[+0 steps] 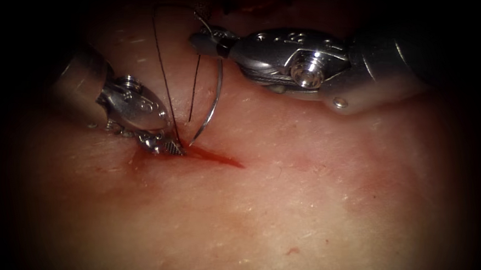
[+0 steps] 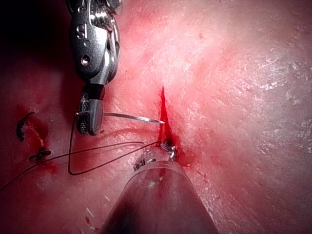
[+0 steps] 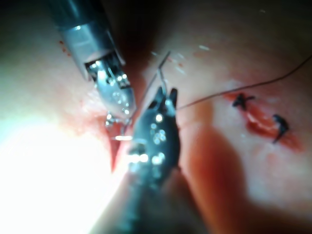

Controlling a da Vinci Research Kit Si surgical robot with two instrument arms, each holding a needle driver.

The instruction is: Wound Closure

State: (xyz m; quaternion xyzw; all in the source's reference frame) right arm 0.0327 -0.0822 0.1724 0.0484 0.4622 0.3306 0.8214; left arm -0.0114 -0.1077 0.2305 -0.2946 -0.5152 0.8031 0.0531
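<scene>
One pincer, the right [image 1: 204, 41], grips the needle's [image 1: 213, 103] rear end above the cut [image 1: 217, 157].

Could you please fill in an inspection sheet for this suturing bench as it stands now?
Surface: tissue with a short cut, red fluid along it.
Job's things: needle out of the tissue, tip by the cut's left end; thread looping above the cut.
Clutter: two knotted stitches on a second cut, seen in the right wrist view.
Grippers: right tool shut on the needle's back end; left tool at the cut's left end, jaw state unclear.
Cables: nothing seen.
Surroundings: dark.
</scene>
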